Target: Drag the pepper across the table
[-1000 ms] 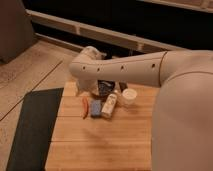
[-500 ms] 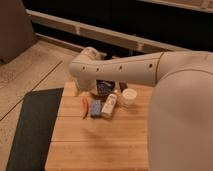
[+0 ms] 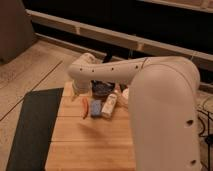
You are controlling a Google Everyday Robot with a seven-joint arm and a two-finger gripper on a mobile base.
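Your hand (image 3: pixel 101 90) is the pale shape at the end of the forearm, above and behind the pepper. It is spread wide and has hold of nothing that you can see. It sits above and behind the objects, not on any of them.

Over the last second your arm has moved. The arm (image 3: pixel 115 72) is still bent and the hand has come down some way but not closed. The pepper (image 3: pixel 85 107) lies where it lay, flat on the wood just left of the blue block, with the white bottle (image 3: pixel 109 105) leaning on the block's other side. In my judgement the drag has not started. You still have to bring the hand down to the pepper, and the block sits so close that it may be pushed along too.

Much is hidden from you. The height of the hand above the wood cannot be made out exactly. The big upper arm cuts off the right side of the tabletop and part of a pale round thing behind the bottle. The dark floor mat (image 3: pixel 32 125) lies to the left.
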